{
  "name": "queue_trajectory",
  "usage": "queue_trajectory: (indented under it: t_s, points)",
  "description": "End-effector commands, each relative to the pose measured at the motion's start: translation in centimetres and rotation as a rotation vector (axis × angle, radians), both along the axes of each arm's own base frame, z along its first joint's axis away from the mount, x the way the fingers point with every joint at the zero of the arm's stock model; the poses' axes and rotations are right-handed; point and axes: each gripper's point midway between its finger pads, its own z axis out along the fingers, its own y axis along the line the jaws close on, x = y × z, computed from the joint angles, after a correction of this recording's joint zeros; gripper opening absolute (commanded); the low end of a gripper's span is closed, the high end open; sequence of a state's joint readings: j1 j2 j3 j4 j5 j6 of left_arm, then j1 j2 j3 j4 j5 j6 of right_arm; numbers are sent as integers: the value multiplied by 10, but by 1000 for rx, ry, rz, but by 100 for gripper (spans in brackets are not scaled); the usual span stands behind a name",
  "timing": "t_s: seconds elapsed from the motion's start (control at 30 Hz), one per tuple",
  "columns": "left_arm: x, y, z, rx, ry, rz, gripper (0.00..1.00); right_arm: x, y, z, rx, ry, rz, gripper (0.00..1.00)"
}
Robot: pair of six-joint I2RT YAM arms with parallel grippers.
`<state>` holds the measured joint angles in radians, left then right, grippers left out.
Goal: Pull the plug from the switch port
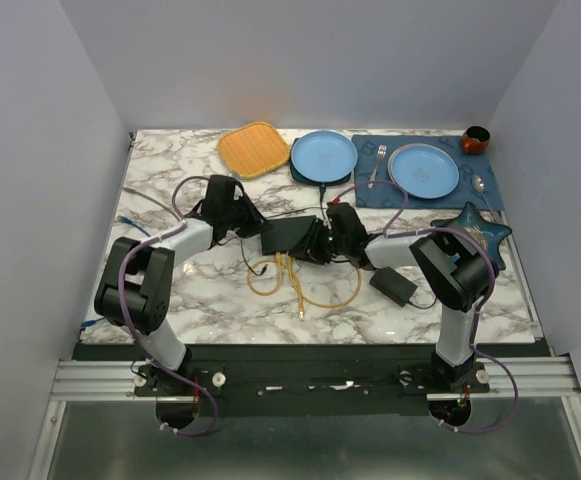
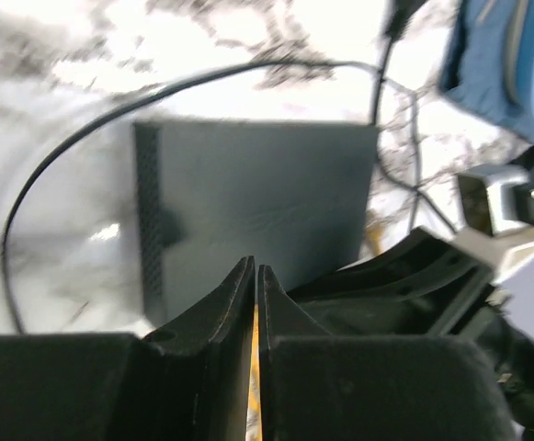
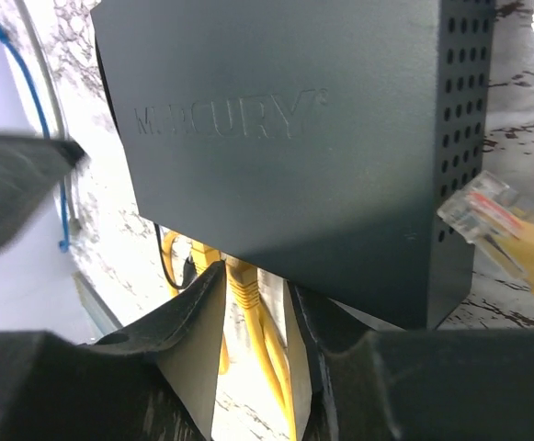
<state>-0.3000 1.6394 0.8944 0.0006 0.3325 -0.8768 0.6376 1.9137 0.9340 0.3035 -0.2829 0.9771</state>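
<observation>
The switch is a flat matte-black box at the table's middle, also in the left wrist view and the right wrist view. Yellow cables run from its near edge. In the right wrist view a yellow plug sits in a port, a second one beside it. My right gripper is open, its fingers either side of that plug. A loose clear plug lies by the switch's vented side. My left gripper is shut at the switch's left end.
A small black power brick lies near the right arm. Two blue plates, a yellow mat, a blue placemat with fork and spoon, and a brown cup stand at the back. A blue cable lies left.
</observation>
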Motion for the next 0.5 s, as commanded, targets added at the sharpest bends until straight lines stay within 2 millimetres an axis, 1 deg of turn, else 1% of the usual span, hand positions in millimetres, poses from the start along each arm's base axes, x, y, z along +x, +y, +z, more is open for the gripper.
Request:
queue_trajectory:
  t_s: [0.0, 0.03, 0.1, 0.13, 0.17, 0.2, 0.23, 0.27, 0.3, 0.33, 0.37, 0.47]
  points:
    - [19, -21, 13, -94, -8, -61, 17, -8, -6, -19, 23, 49, -16, 41]
    - [19, -25, 14, -117, -6, -84, 17, -9, -4, -17, 45, 48, -17, 41]
    - [15, -31, 4, -145, 30, -102, 15, -13, -5, -19, 62, 58, -21, 41]
    - [15, -36, 6, -178, 23, -125, 15, -12, -2, -14, 93, 58, -27, 41]
    - [12, -38, -1, -204, 53, -121, 15, -13, -2, -14, 110, 61, -33, 41]
    - [8, -39, -6, -218, 72, -123, 13, -17, -4, -17, 120, 78, -42, 41]
    - [8, -41, -7, -233, 67, -125, 12, -16, 1, -9, 170, 73, -47, 41]
    - [5, -41, -13, -239, 86, -125, 11, -17, 1, -8, 189, 70, -47, 41]
    - [2, -40, -18, -242, 102, -115, 11, -21, 0, -12, 200, 82, -55, 41]
    - [1, -39, -21, -239, 108, -112, 10, -21, 1, -10, 224, 95, -66, 41]
    - [0, -38, -24, -235, 115, -107, 10, -20, 2, -7, 242, 84, -67, 41]
    - [-3, -37, -30, -227, 127, -101, 8, -18, 3, -7, 250, 89, -76, 41]
